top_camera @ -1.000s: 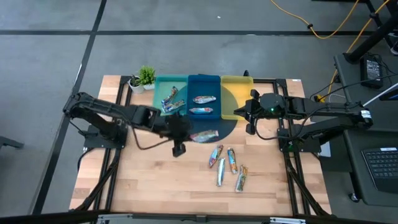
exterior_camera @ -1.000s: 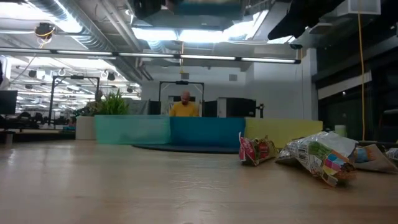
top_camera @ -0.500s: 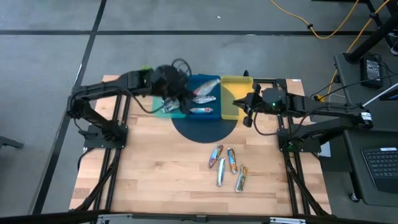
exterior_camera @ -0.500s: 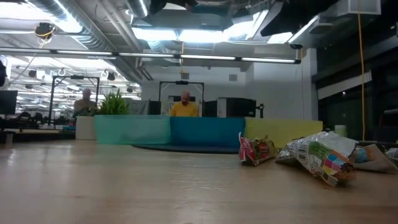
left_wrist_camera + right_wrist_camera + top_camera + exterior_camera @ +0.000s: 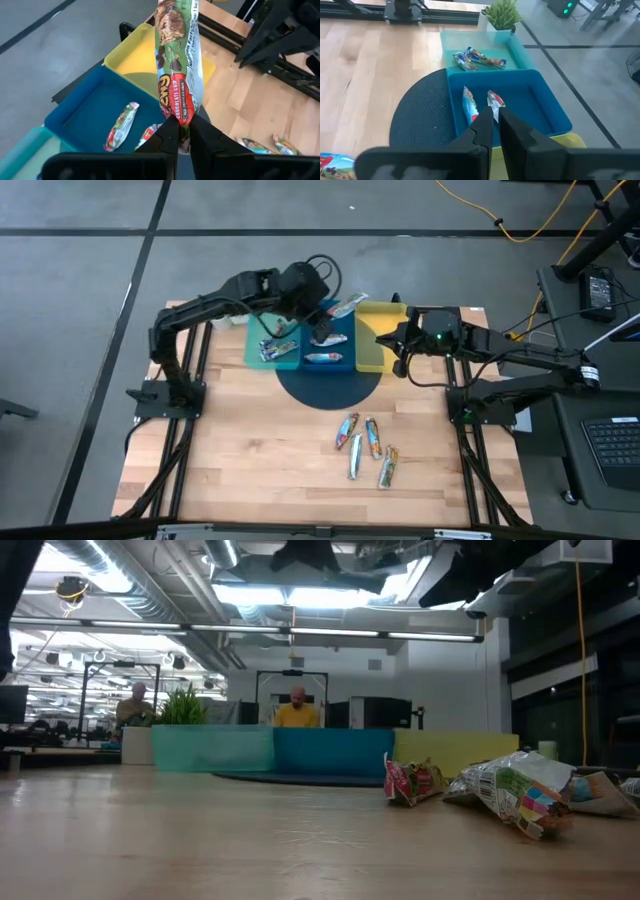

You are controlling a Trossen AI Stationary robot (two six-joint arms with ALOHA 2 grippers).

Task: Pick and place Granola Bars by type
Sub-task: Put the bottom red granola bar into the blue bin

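While the left gripper [image 5: 181, 134] hung above the row of trays at the far side of the table [image 5: 260, 470], its fingers were pinched on one end of a green-and-red chocolate chip bar [image 5: 176, 60], which stuck out past the fingertips over the blue tray [image 5: 336, 360] toward the yellow tray [image 5: 372, 358]. From above, that bar [image 5: 346, 306] lay across the line where those two trays meet, clear of both rims. Inside the blue tray two bars [image 5: 470, 107] lay side by side near its middle, with bare floor left toward its far wall. The teal tray [image 5: 520, 55] held two blue-wrapped bars [image 5: 479, 60] close to the wall it shares with the blue tray, and a potted plant [image 5: 502, 14] stood just beyond its far corner. The yellow tray showed no bars in it. A dark round mat [image 5: 422, 117] reached out from under the blue tray onto the wood.

The right gripper [image 5: 495, 120] waited with its fingers pressed together and holding nothing, over the yellow tray, well apart from the left gripper.

Four loose bars [image 5: 366, 446] lay bunched on the open wood nearer the front, right of centre, well clear of the trays and of the table's edges. The front left of the tabletop was bare wood. Beyond the trays in the low view, a person in yellow [image 5: 297, 712] sat in the room behind
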